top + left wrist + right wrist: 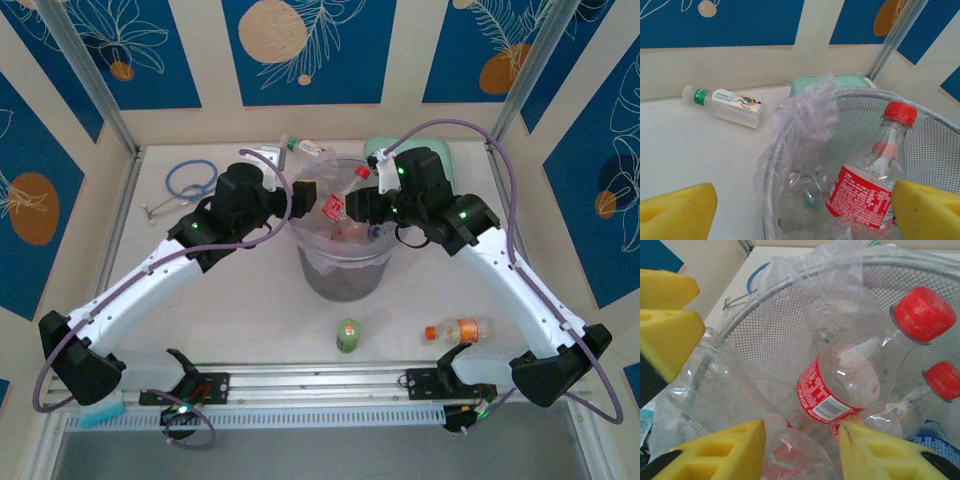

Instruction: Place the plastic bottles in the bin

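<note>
**White table, blue-panel walls: bin part filled, three bottles out**

We note a white table (250, 300) boxed in by cream walls with blue leaf panels. The bin (340, 280) stands mid-table, with a bag (810, 115) draped over its rim as a liner. Both grippers hang at the rim, one on each side; we judge this to be the drop point.

The left gripper (800, 214) has its yellow pads spread wide, straddling the rim and gripping nothing. The right gripper (802, 455) shows a narrower gap, with nothing clearly pinched.

A red bottle (862, 195) leans cap-up inside the bin on top of other bottles, just beside one left pad. Three bottles lie outside:
- the green bottle (348, 335), near the front edge
- the orange bottle (462, 329), near the front edge
- the white bottle (730, 100), by the back wall

Labels: the red one carries fine white print and, in the right wrist view, a barcode. It looks cola-style, but we cannot read it. The white label bears a bird-like drawing, and its text is too small to read.
</note>
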Controlling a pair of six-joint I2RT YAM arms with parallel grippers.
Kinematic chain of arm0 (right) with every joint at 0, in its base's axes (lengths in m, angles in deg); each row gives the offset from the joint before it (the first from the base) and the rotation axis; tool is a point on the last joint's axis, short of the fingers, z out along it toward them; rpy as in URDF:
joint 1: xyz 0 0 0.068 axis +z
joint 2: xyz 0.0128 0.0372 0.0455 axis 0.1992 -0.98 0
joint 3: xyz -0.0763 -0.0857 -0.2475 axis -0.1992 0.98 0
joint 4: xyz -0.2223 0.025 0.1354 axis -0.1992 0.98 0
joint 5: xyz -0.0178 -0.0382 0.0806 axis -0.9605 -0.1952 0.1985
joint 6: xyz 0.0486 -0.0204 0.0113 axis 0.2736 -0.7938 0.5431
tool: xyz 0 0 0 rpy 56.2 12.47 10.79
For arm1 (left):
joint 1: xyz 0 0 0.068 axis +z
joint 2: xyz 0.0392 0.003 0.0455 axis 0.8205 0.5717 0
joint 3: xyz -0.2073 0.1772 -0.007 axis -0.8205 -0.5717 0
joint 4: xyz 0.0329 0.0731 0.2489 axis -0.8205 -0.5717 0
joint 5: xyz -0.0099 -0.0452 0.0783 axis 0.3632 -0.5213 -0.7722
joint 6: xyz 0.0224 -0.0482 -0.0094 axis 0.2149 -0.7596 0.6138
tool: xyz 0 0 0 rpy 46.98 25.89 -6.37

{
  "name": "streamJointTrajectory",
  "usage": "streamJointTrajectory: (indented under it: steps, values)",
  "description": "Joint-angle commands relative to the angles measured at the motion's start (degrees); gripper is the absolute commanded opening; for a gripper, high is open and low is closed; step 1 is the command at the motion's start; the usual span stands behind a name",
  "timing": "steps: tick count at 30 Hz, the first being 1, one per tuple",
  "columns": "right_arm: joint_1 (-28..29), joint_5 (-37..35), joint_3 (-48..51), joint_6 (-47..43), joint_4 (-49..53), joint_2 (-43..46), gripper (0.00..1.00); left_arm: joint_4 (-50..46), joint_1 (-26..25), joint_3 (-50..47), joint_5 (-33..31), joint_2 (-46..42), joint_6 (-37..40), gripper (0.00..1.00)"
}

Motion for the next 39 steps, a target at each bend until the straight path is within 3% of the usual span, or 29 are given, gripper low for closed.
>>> streamJointTrajectory:
  steps: [1, 7, 17, 21, 29, 33, 36, 39]
  values:
    - [0.73, -2.06, 3.02, -1.30, 13.88, -3.84, 0.43, -14.05, -2.15, -3.15, 1.99, 3.47, 4.73, 0.87]
    - [0.32, -1.89, 1.43, -1.48, 13.81, -3.93, 0.42, -15.39, -5.48, -1.94, 0.98, 6.28, 5.47, 0.85]
    - [0.85, 1.44, 14.74, 3.21, 6.01, -2.98, 0.40, -15.83, -7.36, -5.49, 2.40, 6.38, 4.14, 0.80]
    - [-0.07, 1.79, 10.37, 1.81, 7.02, -2.04, 0.44, -15.65, -7.18, -1.33, 2.04, 4.72, 5.84, 0.82]
    - [-2.80, 3.92, -4.74, -1.49, 9.25, -3.00, 0.58, -13.01, -6.47, 10.68, 2.83, 1.38, 9.27, 1.00]
    - [-3.75, 3.85, -10.08, -2.86, 10.09, -4.34, 0.64, -11.76, -5.02, 14.52, 3.88, -0.22, 9.72, 1.00]
    - [-4.71, 3.65, -12.82, -3.63, 10.59, -4.42, 0.70, -10.62, -2.86, 14.87, 4.24, -2.04, 9.02, 1.00]
    - [-5.76, 3.74, -14.67, -4.04, 10.62, -3.81, 0.74, -8.29, 2.93, 12.80, 6.20, -4.02, 5.08, 1.00]
